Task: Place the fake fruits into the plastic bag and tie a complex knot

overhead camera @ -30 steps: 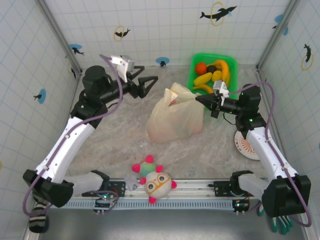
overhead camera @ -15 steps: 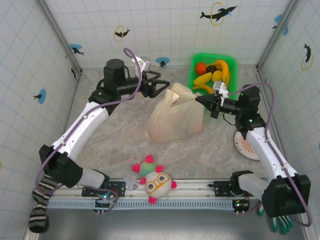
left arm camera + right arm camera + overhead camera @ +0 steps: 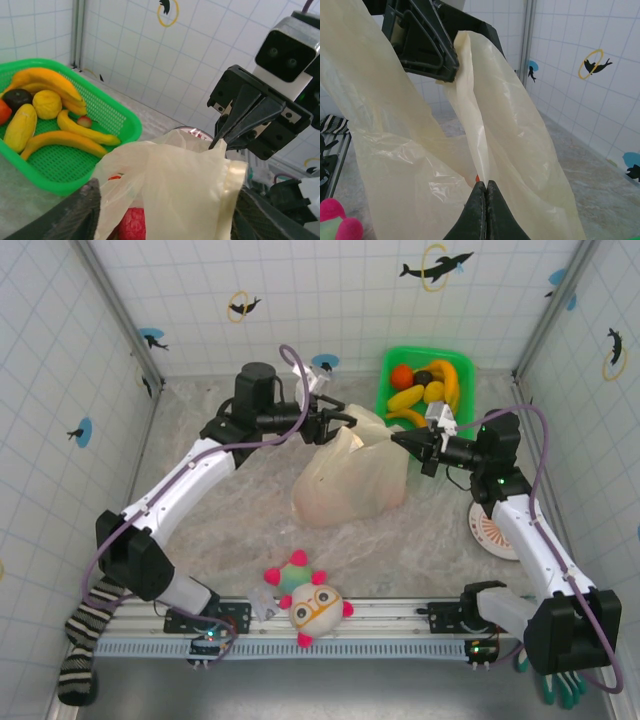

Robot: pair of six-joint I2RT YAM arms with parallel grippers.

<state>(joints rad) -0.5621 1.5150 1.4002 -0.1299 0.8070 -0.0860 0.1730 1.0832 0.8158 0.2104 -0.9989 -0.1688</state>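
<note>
The bag (image 3: 345, 480) stands on the counter between the two sets of jaws, its mouth drawn up into two peaks. The right jaws are pressed together on a fold of one strip (image 3: 480, 150), holding that side taut and high, likely so the other side can be taken and the two crossed for the knot. The left jaws are spread, one finger on each side of the other strip (image 3: 200, 175), which hangs in the gap between them; they are not yet clamped on it, so that strip is slack. A red fruit (image 3: 132, 226) shows through the bag's open mouth just below the left jaws. More fruits (image 3: 408, 398), bananas among them, lie in the basket (image 3: 430, 350) behind the right jaws and apart from the bag, so filling looks unfinished even as the tying seems to begin. Against a second ago, the left jaws have moved in a short way to the top of the bag and have narrowed. The right jaws hold the same pinch in the same place, and the bag has barely shifted.
</note>
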